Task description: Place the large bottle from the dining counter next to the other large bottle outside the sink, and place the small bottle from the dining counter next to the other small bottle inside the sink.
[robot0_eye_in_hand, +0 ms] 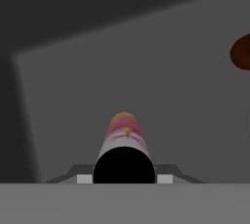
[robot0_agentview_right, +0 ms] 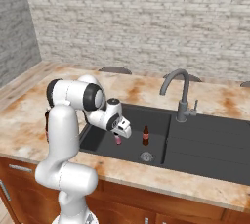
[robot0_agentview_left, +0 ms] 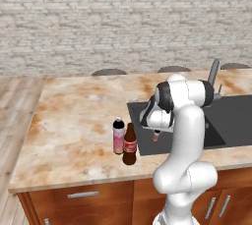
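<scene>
My gripper [robot0_agentview_right: 118,139] clamps the small bottle [robot0_eye_in_hand: 124,135] over the sink [robot0_agentview_right: 205,142]; right base view shows the other small bottle [robot0_agentview_right: 145,135] upright nearby.

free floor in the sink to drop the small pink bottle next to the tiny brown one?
Yes. The gripper is shut on the small bottle over the sink floor. Bare floor lies between it and the other small bottle, and toward the left wall. Tighter by the drain, just in front of the brown one. Outside, the large bottle and the other large bottle crowd the sink's left rim.
</scene>
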